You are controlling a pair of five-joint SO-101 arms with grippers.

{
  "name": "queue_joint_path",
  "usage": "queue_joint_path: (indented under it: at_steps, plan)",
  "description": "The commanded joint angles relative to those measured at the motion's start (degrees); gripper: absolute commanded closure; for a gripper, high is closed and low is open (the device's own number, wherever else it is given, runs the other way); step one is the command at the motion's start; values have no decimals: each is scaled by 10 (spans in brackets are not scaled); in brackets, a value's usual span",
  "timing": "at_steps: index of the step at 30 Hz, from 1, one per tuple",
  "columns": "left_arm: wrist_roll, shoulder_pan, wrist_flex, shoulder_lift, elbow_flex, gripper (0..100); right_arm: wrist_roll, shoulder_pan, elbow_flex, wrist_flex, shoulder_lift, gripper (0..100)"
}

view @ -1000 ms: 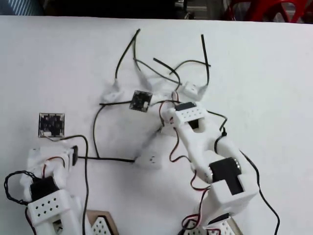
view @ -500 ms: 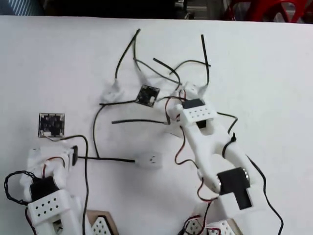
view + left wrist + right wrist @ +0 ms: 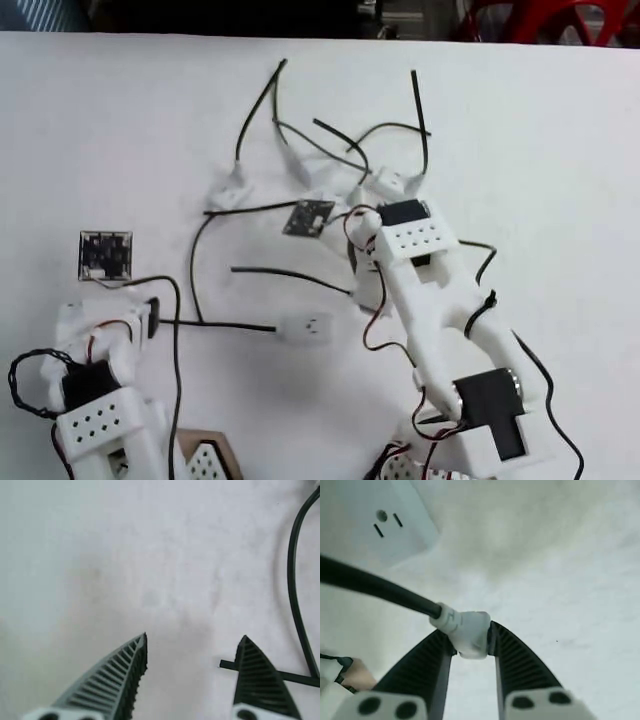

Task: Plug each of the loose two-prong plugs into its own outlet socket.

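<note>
The right gripper point(image 3: 472, 631) is clamping both fingers on a white two-prong plug point(image 3: 469, 636), which is sitting between the fingertips, near an outlet socket point(image 3: 395, 525). The left gripper point(image 3: 192, 641) is holding its fingers apart over bare table point(image 3: 125, 555), at the high view's lower left.

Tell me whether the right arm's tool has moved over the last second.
Yes. In the high view the right tool, shut on a plug, has shifted rightward, away from the patterned square on the left, which stays put.
</note>
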Motion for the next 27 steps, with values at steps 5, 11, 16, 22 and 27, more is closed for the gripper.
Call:
queue_joint_path:
  at_steps: [5,11,16,22,27]
  plan:
    - [0,9,-15,-10,-23,718,-6,6,-9,10,27,907]
    - [0,9,-15,-10,-23,718,-7,2,-11,-5,72,878]
    - [0,9,-15,-10,-23,718,-7,0,-11,-17,67,876]
    - [0,9,-15,-10,-23,718,-8,-23,-11,-29,66,875]
    - [0,9,-15,-10,-23,718,-71,-55,-29,-26,71,851]
